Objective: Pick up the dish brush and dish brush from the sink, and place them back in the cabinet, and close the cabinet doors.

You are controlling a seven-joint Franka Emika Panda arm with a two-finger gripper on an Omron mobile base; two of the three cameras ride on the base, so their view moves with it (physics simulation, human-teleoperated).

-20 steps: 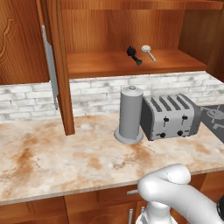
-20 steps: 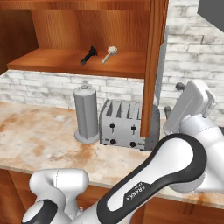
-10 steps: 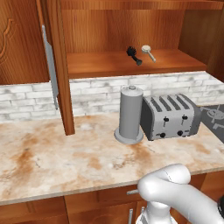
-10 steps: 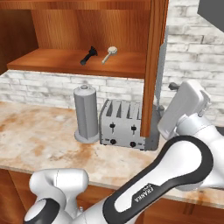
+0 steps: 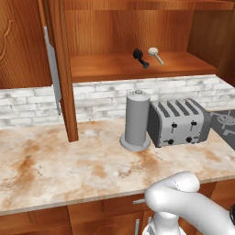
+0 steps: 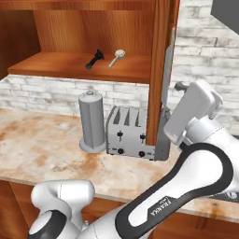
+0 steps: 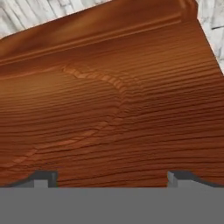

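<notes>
A: Closing the doors is judged to be the step in hand. The gripper [image 7: 112,177] is held spread wide, nothing between its tips, right up against the carved face of the right door [image 6: 158,70], which stands open edge-on at the right end of the worktop [image 6: 42,144].

B: What is called for next?

A: A sideways push on that panel until it swings shut over the cabinet [image 5: 114,27]; no grip appears to be needed. The left door [image 5: 57,69] is open as well, so a second push would be wanted there.

B: And the brushes?

A: Both are seen on the shelf [image 6: 56,63], near its middle, lying just beside each other. The black brush [image 6: 94,59] is stubby and dark all over; the cream brush [image 6: 117,57] has a round pale head and a thin tan handle. Neither is touched by the gripper.
</notes>
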